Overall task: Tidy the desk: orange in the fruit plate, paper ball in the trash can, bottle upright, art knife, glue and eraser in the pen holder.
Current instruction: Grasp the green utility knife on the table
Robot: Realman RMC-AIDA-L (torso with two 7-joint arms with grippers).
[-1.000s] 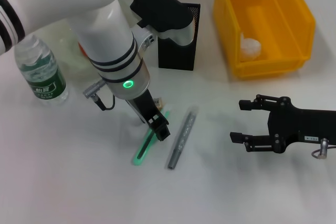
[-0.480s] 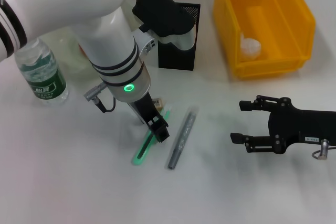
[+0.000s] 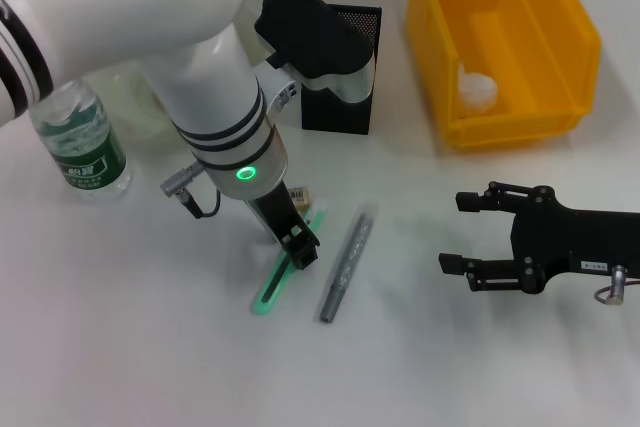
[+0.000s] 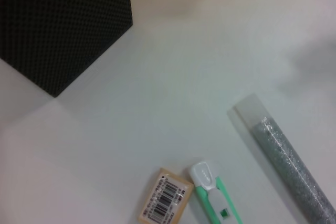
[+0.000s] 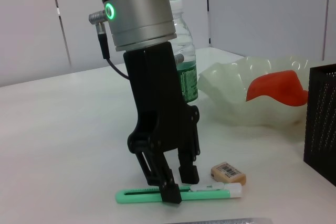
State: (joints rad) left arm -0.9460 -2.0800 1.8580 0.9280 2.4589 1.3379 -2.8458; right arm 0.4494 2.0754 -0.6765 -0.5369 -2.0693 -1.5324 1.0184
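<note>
Left tool (image 3: 303,252) lower astride diagonal art knife (image 3: 283,270).

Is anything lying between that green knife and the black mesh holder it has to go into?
Only the small eraser lies near the art knife tip, on the desk toward the pen holder. A lift would clear it. The left gripper already straddles the knife; the right gripper sits apart.

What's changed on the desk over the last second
The left gripper closed partway over the green art knife, its fingers straddling the knife, which lies flat and ungrasped. The glue stick, eraser, bottle, pen holder and open right gripper stayed put.
</note>
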